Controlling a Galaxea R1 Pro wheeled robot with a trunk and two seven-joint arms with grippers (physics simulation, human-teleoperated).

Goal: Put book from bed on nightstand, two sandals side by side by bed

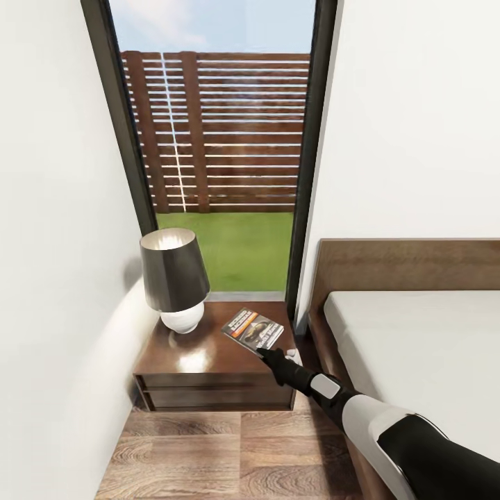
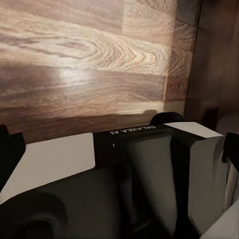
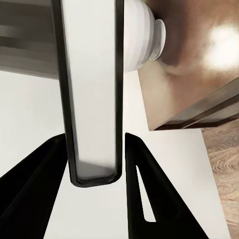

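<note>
Your right gripper (image 1: pixel 267 352) pinches the book (image 1: pixel 253 328) edge-on between both fingers (image 3: pixel 144 199), holding it over the nightstand (image 1: pixel 208 361) beside the lamp (image 1: pixel 175 279). Your left gripper is open.

I'm in a home bedroom. Beyond my fingers are a bed (image 1: pixel 410 347) with wooden headboard (image 1: pixel 410 264), a nightstand (image 1: pixel 208 361) and lamp (image 1: pixel 173 278), near a garden window (image 1: pixel 222 160).
</note>
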